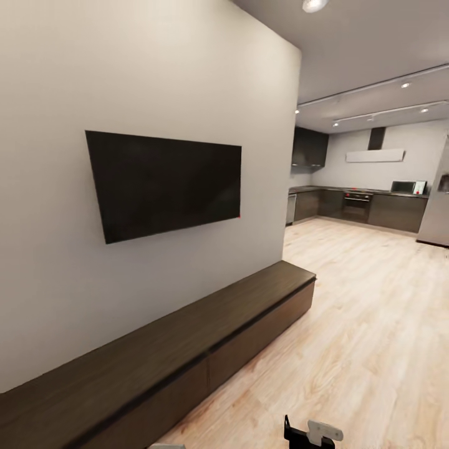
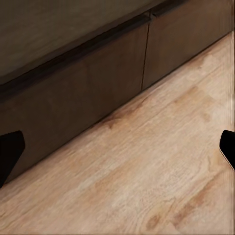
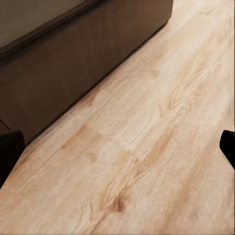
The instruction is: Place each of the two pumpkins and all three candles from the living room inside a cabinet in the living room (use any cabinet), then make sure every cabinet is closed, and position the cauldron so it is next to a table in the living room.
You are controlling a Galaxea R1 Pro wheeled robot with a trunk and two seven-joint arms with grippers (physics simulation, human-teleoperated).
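Note:
The cabinet (image 1: 187, 349), a long low dark brown console, runs along the white wall under the black TV (image 1: 165, 184); its flat top is bare and its drawer fronts sit flush. My left gripper (image 2: 118, 152) hangs open over the plank floor beside the cabinet's front (image 2: 73, 93), nothing between its black fingertips (image 2: 10, 156). My right gripper (image 3: 118, 149) is open too, above the floor near the cabinet's end (image 3: 83, 63). A black and white part of my right arm (image 1: 308, 433) pokes in at the head view's lower edge. The pumpkins, candles, cauldron and table are out of view.
Light wood plank floor (image 1: 362, 324) stretches right of the cabinet toward a kitchen with dark cabinets (image 1: 349, 206), an oven and a steel fridge (image 1: 436, 206) at the far right. The white wall ends just past the cabinet's far end.

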